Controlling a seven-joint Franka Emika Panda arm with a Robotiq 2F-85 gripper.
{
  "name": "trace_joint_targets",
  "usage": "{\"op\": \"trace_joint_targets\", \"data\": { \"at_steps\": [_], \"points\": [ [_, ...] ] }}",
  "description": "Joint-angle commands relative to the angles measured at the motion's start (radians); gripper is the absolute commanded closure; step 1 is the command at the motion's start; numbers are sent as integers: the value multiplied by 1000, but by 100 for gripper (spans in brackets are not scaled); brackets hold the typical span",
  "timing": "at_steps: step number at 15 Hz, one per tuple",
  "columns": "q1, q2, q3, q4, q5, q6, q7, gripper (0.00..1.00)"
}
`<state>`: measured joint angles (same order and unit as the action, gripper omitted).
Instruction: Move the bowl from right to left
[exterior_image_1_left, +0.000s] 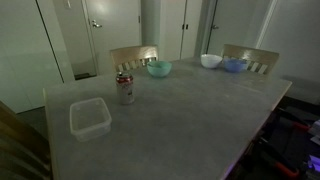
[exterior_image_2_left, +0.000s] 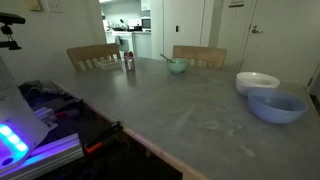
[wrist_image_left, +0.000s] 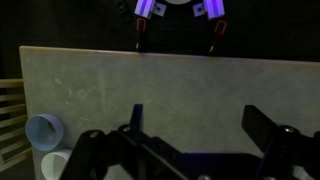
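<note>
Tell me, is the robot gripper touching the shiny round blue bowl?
Apart. In the wrist view the shiny round blue bowl sits far aside from the gripper, grey tabletop between.

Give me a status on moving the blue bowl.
Done: nothing yet; the blue bowl sits beside the white bowl. In hand: the gripper is open and empty above the table, the bowl at the wrist view's edge. Left: reach it, grasp, carry it across, release.
</note>
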<state>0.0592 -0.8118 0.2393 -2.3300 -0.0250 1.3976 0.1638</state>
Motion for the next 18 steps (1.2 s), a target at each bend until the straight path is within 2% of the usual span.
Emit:
{"op": "trace_joint_targets", "data": {
  "at_steps": [1, 18],
  "points": [
    [17, 5, -10, 3, -7, -2, 10, 0],
    [11, 34, -29, 13, 4, 22, 5, 0]
  ]
}}
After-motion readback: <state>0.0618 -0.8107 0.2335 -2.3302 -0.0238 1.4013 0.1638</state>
